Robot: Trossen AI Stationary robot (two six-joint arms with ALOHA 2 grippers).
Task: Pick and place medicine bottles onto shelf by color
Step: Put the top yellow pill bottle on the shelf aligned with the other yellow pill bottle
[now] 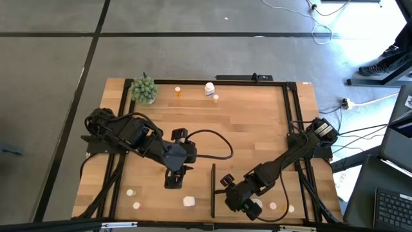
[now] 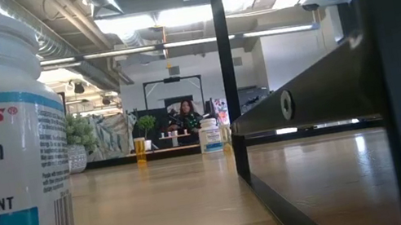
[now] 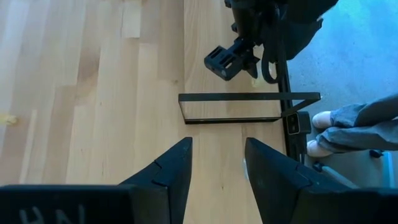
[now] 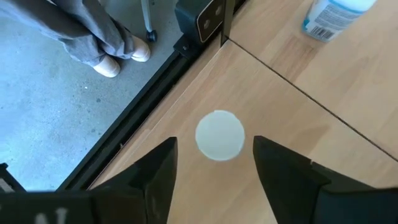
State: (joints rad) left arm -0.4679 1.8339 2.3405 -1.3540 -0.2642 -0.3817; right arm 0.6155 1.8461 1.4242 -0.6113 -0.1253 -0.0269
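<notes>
Right hand (image 4: 211, 163) open astride round white bottle cap (image 4: 219, 134), pale wood table (image 4: 323, 124)

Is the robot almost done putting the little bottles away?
Not yet. Only two orange bottles and a white bottle stand at the table's far edge. The right gripper is open, with its fingers on either side of a white bottle top. The left gripper is open and empty. Several small white bottles wait along the near edge.

Upright shelf (image 1: 213, 189) between both arms
</notes>
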